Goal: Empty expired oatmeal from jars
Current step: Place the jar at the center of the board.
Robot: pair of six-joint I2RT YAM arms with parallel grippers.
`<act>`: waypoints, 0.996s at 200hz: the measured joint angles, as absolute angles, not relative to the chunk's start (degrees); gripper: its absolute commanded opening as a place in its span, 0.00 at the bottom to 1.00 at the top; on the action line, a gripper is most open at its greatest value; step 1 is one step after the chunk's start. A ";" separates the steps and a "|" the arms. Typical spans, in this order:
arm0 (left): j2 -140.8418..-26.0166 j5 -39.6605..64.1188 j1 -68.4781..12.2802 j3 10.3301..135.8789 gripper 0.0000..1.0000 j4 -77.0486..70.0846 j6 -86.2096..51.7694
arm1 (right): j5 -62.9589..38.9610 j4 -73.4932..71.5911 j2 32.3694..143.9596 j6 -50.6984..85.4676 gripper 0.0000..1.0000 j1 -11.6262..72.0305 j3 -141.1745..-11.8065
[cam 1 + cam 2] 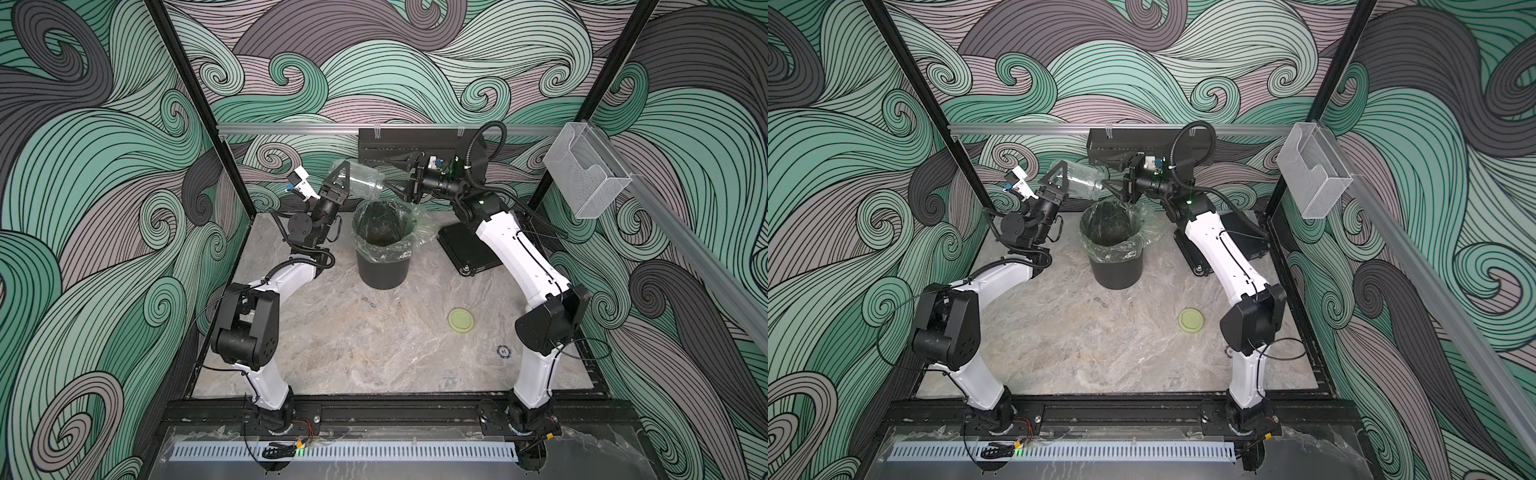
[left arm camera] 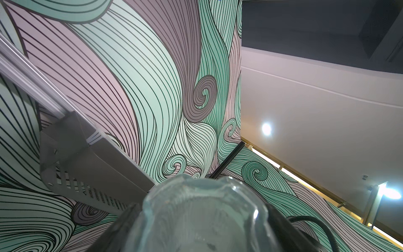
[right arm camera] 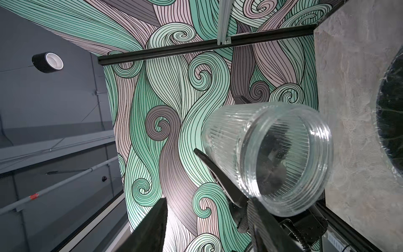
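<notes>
Both top views: lidless jar [image 1: 359,180] tipped above bin [image 1: 380,270], clamped in left gripper [image 1: 338,176]; right gripper [image 1: 387,171] spread, empty, beside its mouth; lid [image 1: 460,320] on table [image 1: 374,353].
Left wrist: jar base gripped.
Right wrist: jar looks empty, no oatmeal seen; emptying likely done.

Obstacles: bin [image 1: 382,274] at mid-table, with the tilted jar [image 1: 361,179] over its rim. Free passage: the open tabletop [image 1: 353,345] in front of the bin, interrupted by the lid [image 1: 460,321] and a small round chip.

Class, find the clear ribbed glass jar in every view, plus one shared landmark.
Top view: clear glass jar upper centre, tilted.
Top view: jar upper centre, leftward.
Left wrist: jar at bottom centre.
Right wrist: jar right of centre.
Landmark: green swirl-patterned wall, in all views.
</notes>
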State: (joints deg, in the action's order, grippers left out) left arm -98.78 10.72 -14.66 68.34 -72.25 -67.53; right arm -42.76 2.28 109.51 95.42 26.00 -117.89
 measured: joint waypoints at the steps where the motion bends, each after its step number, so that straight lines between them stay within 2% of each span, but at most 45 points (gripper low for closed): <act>1: -98.78 10.68 -14.66 68.34 0.19 -72.25 -67.53 | -42.74 2.26 109.51 95.42 0.61 26.00 -117.82; 64: -98.78 10.50 -14.59 68.34 0.19 -73.32 -67.83 | -42.41 1.06 109.54 95.39 0.57 25.08 -112.92; 131: -98.78 10.44 -14.57 68.34 0.20 -73.52 -69.08 | -43.92 -6.76 116.79 99.66 0.49 26.87 -123.09; 150: -98.78 10.17 -14.44 68.38 0.21 -73.97 -69.28 | -43.97 -9.19 118.50 101.60 0.41 27.38 -124.03; 180: -98.78 10.07 -14.44 68.38 0.24 -74.08 -69.30 | -43.90 -11.90 120.22 104.03 0.20 28.03 -124.05; 199: -98.76 9.76 -14.44 68.38 0.32 -74.39 -70.54 | -43.59 -14.31 120.77 105.65 0.05 28.40 -124.14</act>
State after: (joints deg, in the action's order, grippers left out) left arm -98.76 9.76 -14.44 68.38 -74.39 -70.54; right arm -43.59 -14.31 120.77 105.65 28.40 -124.14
